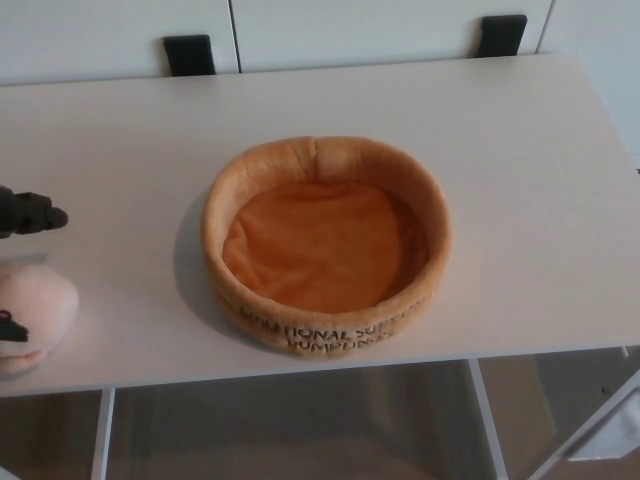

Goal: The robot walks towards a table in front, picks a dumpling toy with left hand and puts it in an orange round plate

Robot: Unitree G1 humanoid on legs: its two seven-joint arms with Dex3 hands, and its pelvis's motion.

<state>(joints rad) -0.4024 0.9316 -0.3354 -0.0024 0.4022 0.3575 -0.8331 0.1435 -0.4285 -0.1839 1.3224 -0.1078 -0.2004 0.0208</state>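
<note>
On white table (520,150): round plush orange plate (327,245), soft pink dumpling (32,315).

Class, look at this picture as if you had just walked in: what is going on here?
A robot stands at a white table. Part of its left hand pokes in at the left edge, just above a pale pink dumpling toy that lies near the table's front left corner. The hand holds nothing yet; too little of it shows to tell how it is set. The orange round plate, a soft plush dish with lettering on its front wall, sits empty mid-table. The right hand is out of view.
</note>
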